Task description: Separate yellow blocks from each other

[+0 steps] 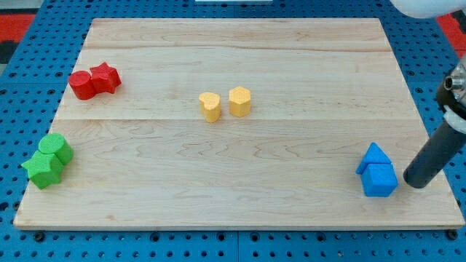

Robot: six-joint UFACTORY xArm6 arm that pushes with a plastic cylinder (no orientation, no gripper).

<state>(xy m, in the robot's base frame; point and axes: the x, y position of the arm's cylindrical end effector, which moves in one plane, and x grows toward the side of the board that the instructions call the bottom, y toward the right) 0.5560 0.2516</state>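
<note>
Two yellow blocks sit near the middle of the wooden board. The left one is a yellow heart-like block; the right one is a yellow hexagonal block. A narrow gap lies between them. My tip is at the view's right, just right of the blue blocks, far from the yellow pair.
Two blue blocks touch at the lower right: a blue triangular block above a blue cube. A red cylinder and a red star block touch at the upper left. A green cylinder and a green star block touch at the left edge.
</note>
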